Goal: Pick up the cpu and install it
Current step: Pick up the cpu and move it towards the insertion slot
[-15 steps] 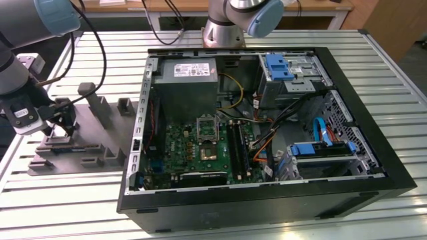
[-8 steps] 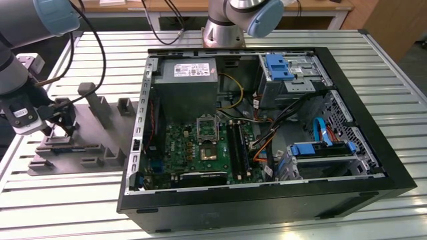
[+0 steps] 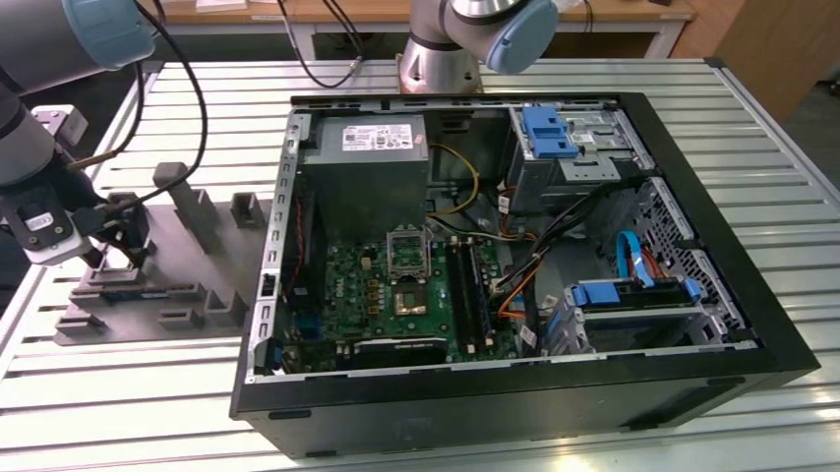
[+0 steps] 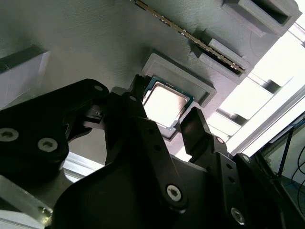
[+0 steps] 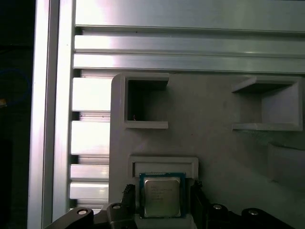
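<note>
Black fingers (image 4: 143, 129) fill the foreground in the second wrist view, and the gripper (image 4: 166, 106) is spread open, one finger on each side of the cpu (image 4: 164, 101), apparently not touching it. The cpu lies flat in its pocket on the grey holder (image 5: 214, 124), well apart from the case (image 3: 525, 393) in the exterior view. This looks like the pick-up step, grasp not yet made; a clean grip calls for the jaws to meet opposite edges squarely, without tipping the chip.
</note>
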`<state>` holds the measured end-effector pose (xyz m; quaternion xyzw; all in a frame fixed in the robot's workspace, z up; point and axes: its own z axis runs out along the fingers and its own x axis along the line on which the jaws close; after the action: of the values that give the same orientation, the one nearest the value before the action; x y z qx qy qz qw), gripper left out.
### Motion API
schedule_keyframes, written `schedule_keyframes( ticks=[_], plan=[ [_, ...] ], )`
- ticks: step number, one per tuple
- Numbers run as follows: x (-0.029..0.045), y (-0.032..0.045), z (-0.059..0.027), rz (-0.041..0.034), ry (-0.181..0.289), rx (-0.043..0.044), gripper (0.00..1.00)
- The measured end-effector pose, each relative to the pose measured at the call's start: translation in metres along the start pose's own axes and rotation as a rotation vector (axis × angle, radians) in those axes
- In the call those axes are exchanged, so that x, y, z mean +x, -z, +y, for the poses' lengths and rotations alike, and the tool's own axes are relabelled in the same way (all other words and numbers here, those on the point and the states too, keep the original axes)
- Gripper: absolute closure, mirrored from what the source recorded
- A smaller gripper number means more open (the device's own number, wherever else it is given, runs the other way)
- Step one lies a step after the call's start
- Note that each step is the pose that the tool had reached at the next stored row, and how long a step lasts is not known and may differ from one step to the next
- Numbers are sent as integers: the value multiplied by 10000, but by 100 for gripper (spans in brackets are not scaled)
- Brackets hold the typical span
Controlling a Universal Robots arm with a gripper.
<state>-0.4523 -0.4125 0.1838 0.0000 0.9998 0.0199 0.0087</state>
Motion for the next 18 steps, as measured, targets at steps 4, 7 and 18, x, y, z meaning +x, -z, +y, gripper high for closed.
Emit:
schedule_keyframes(
  ticks=[4, 7, 18],
  plan=[
    [0, 0, 0, -2, 0, 0, 42],
    [0, 0, 0, -2, 0, 0, 51],
    [0, 36, 1, -2, 0, 1, 53]
  ],
)
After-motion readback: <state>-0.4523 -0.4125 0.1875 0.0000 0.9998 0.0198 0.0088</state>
